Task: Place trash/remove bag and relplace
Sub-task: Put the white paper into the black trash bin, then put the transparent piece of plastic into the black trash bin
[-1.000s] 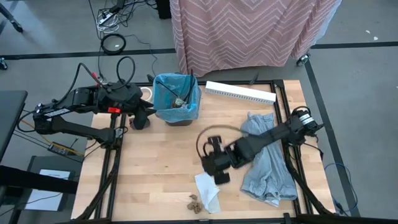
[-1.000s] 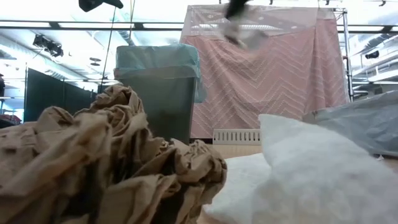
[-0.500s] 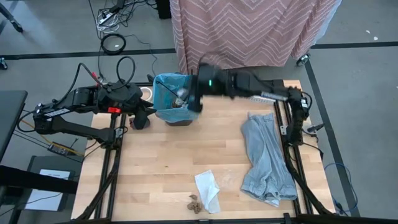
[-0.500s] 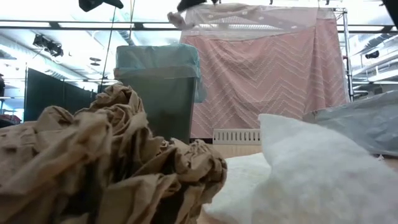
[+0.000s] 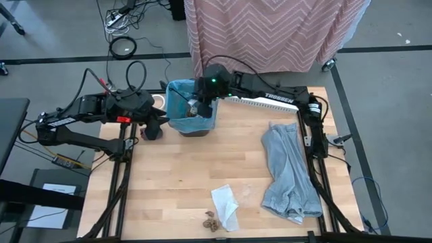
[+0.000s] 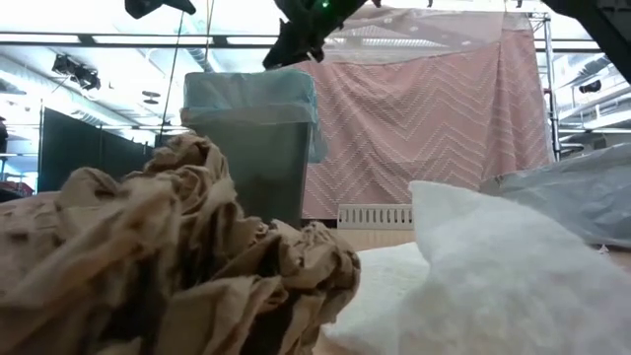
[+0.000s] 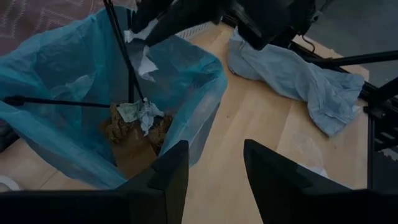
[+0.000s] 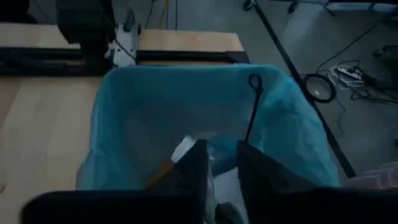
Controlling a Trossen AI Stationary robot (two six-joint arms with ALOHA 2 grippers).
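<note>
**Right arm over the bin with a scrap of paper**

The trash lay split. Brown lumps, white tissue and thin dark sticks [image 7: 124,56] sat inside the bin [image 5: 191,108], whose blue bag [image 7: 56,81] was folded over the rim at the table's far left. A white crumpled sheet [image 5: 225,206] and a small brown lump [image 5: 211,220] remained at the near edge, well apart from the bin. A grey cloth [image 5: 289,172] sprawled on the right, and a white slatted strip [image 5: 266,101] lay along the far edge.

The right gripper [image 5: 201,102] hung over the bin's mouth, its fingers parted a little around a white paper scrap [image 7: 140,40]. The left gripper [image 7: 214,180] waited just left of the bin, jaws apart and empty.

A second earlier the right arm had been low near the middle of the table, beside the cloth; it had since swung across to the bin.
</note>
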